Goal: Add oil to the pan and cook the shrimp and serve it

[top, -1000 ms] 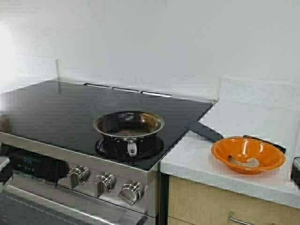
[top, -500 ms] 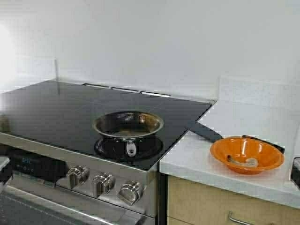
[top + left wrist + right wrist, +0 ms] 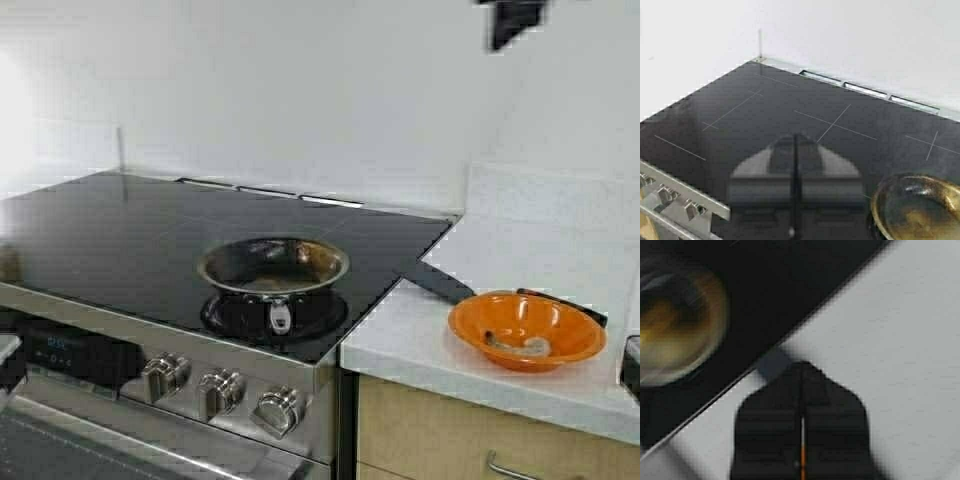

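One pan: the pan [image 3: 274, 266] sits on the black glass stovetop [image 3: 150, 230], toward the front edge, stub handle pointing at the knobs [image 3: 222, 392]. Inside is dark and browned.
Shrimp: pale curved bits, the shrimp [image 3: 522, 346], lying in the orange bowl [image 3: 527, 329] on the white counter [image 3: 520, 260], off to the right of the pan and well apart from it.
Utensil: a black handle [image 3: 437, 281] runs along the counter from the stove edge and passes behind the bowl.
Left gripper: the left gripper [image 3: 795, 172] is clenched, fingers pressed together with nothing between them, hovering over the bare stovetop. In its wrist view the pan [image 3: 918, 206] is just beside it.
Right gripper: the right gripper [image 3: 802, 405] is also pinched closed and empty, up high over the counter near the stove edge. The pan [image 3: 675, 320] shows blurry, well apart from it.
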